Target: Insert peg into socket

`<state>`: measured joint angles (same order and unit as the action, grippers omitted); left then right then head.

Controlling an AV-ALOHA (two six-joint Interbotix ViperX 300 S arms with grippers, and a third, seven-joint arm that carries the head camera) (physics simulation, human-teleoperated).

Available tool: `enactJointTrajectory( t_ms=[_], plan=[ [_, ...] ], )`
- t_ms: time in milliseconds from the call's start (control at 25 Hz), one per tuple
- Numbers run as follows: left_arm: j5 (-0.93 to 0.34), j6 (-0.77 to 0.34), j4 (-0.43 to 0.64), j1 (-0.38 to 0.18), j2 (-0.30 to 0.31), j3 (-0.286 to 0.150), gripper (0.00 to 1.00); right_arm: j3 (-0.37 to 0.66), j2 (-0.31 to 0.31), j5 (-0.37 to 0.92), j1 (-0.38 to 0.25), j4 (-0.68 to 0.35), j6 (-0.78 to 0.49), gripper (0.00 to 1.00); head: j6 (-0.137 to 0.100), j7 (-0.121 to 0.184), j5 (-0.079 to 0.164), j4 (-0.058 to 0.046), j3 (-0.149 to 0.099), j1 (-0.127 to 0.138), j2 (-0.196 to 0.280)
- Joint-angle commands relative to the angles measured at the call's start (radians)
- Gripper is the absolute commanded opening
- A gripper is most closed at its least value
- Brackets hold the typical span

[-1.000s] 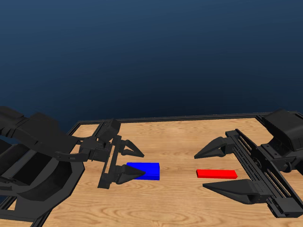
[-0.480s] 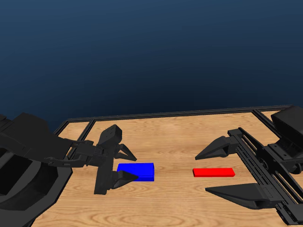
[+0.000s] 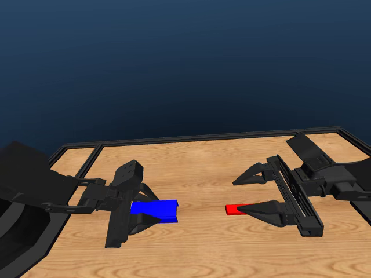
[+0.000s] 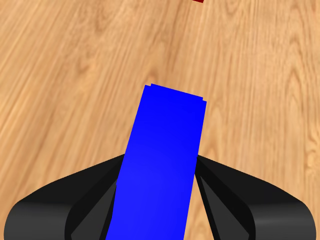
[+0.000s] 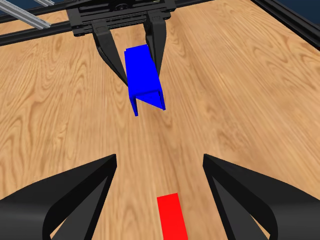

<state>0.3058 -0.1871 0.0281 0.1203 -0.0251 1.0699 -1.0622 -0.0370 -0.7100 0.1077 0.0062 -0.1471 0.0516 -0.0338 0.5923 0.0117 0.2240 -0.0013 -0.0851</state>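
Wood-grain desk (image 3: 203, 168) with a black frame along its far edge, set against a dark blue backdrop, with two black robot arms reaching toward each other from either side.

On the robot's left, the left gripper (image 3: 143, 209) has its jaws clamped on a bright blue rectangular block, the socket (image 3: 155, 209). In the head view the block sticks out from between the jaws toward the middle of the desk. In the left wrist view the blue block (image 4: 160, 160) runs straight out between the two black jaws, which press against its sides. In the right wrist view the same block (image 5: 144, 77) shows a hollow, open end facing the right arm, with the left gripper (image 5: 135, 60) pinching it from both sides; whether it touches the desk or is lifted slightly is hard to tell.

On the robot's right, the right gripper (image 3: 243, 194) has its jaws spread apart, one on each side of a thin, bright red rectangular bar, the peg (image 3: 233, 209). The peg lies flat on the desk, and the near jaw covers most of it in the head view. In the right wrist view the red bar (image 5: 172, 215) lies between the two open jaws without touching either one.

The peg and socket are well apart, with bare wood between them.
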Motion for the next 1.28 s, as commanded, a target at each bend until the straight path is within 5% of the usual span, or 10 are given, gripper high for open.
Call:
enactJointTrajectory(
  t_ms=[40,360,1000,1040,1080,1280],
  plan=[
    [0.026,-0.050,-0.003,-0.002,-0.016,-0.004,0.00,0.002,-0.027,0.022,0.052,0.004,-0.005,1.00,-0.014,0.024,-0.003,-0.005,-0.018,-0.010,-0.007],
    [0.061,-0.058,-0.008,0.004,-0.011,0.009,0.00,0.021,-0.097,0.087,0.044,-0.018,-0.041,1.00,-0.045,0.064,0.015,-0.015,-0.015,-0.023,-0.010],
    [0.125,-0.079,0.001,0.012,-0.029,0.029,0.00,-0.083,-0.078,0.087,0.023,0.028,-0.057,1.00,-0.078,0.074,0.034,-0.024,-0.016,-0.023,-0.008],
    [0.133,-0.083,0.003,0.012,-0.032,0.030,0.00,-0.091,-0.081,0.085,0.021,0.034,-0.057,0.90,-0.079,0.075,0.035,-0.024,-0.016,-0.024,-0.008],
    [0.137,-0.086,0.000,0.013,-0.033,0.023,0.00,-0.094,-0.078,0.072,0.016,0.041,-0.054,0.00,-0.082,0.076,0.034,-0.025,-0.016,-0.025,-0.008],
    [0.174,-0.112,0.012,0.016,-0.043,0.040,0.00,-0.082,-0.083,0.078,-0.013,0.075,-0.012,0.00,-0.089,0.077,0.037,-0.027,-0.013,-0.027,-0.013]
  ],
)
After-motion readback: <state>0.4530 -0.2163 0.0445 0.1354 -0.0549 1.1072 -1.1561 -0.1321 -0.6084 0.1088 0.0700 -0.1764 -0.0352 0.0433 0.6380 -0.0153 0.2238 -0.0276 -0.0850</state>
